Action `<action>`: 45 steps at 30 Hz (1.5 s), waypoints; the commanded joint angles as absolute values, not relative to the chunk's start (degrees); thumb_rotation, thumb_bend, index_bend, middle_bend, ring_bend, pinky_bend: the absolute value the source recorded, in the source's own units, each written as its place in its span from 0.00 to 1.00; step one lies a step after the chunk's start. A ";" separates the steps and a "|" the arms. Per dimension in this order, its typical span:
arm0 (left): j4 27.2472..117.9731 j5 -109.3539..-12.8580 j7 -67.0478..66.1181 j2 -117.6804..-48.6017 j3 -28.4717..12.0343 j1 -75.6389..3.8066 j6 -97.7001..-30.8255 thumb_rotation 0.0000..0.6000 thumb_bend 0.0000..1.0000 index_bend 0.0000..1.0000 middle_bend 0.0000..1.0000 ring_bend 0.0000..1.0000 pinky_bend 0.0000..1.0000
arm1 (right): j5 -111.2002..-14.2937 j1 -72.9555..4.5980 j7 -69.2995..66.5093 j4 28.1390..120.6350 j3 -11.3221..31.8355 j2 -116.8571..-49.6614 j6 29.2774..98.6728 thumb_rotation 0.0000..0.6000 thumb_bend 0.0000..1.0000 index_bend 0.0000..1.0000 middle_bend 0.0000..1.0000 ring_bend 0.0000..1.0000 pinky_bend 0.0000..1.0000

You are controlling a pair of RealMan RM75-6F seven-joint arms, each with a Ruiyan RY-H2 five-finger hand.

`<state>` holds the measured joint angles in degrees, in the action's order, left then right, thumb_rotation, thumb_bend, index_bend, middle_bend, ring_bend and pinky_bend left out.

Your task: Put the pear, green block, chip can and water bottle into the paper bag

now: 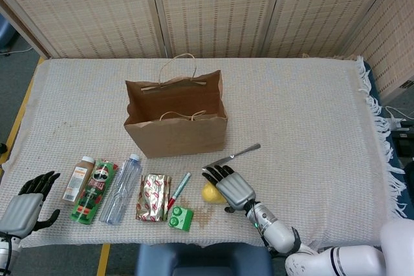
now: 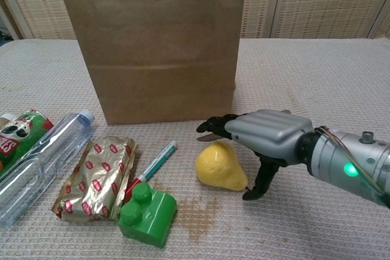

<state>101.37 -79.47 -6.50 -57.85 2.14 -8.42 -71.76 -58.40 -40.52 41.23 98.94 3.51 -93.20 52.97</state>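
Woven white cloth point(image 1: 304, 134) is covering the table where I'm working. I'm seeing the pear point(image 2: 220, 167), smooth and yellow, lying on its side just in front of the upright brown paper bag point(image 2: 159, 53), narrow end pointing to my right. My right hand point(image 2: 265, 135) is arching over the pear, fingers spread, gripping nothing. My left hand point(image 1: 26, 206) is hovering open beside the chip can point(image 1: 94, 191).
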 commanded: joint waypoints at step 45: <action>103.33 -79.21 -7.29 -56.68 3.52 -8.71 -69.93 1.00 0.37 0.00 0.00 0.00 0.10 | -50.67 -62.62 35.10 85.62 37.87 -103.56 74.52 1.00 0.46 0.73 0.60 0.56 0.75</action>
